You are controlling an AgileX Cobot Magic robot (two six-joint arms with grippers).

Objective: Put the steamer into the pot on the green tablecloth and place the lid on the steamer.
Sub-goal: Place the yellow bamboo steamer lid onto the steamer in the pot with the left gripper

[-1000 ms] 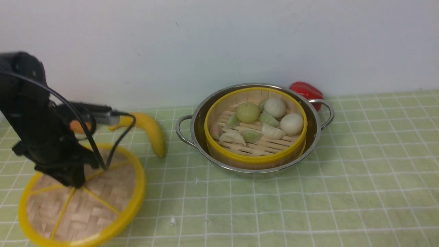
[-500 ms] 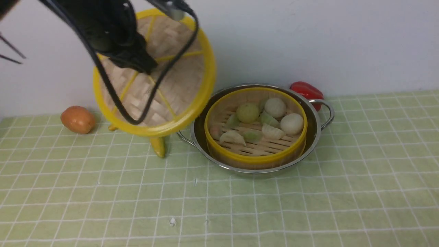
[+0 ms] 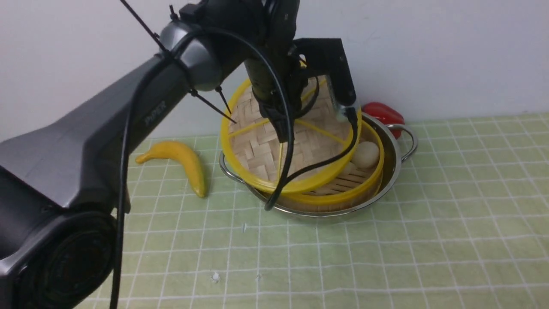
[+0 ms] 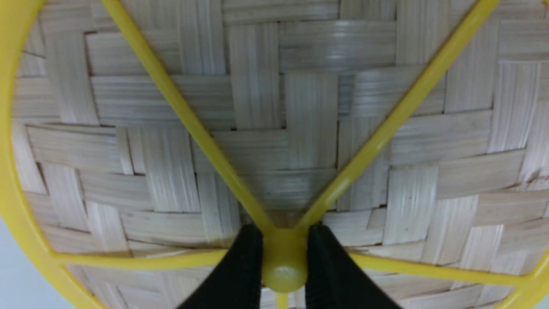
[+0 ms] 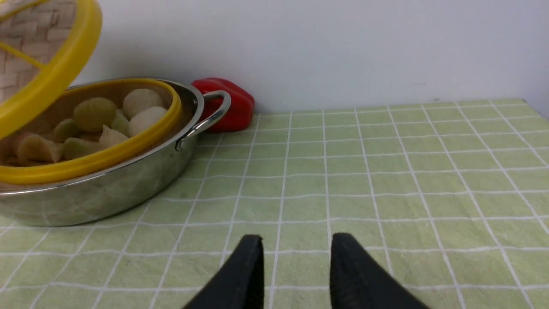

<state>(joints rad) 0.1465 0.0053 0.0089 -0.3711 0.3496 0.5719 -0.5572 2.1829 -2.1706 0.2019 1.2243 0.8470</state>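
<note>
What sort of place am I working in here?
Probably a staged kitchen tabletop: a green tablecloth, a pot holding a steamer of dumplings, plus a banana and red pepper before a bare wall.

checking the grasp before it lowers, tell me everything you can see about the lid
The lid is a flat round disc of pale woven bamboo with a thick yellow rim and yellow spokes meeting at a central knob. The fingers of the left gripper pinch that knob. It hangs tilted over the steamer, not seated; rim contact is unclear.
</note>
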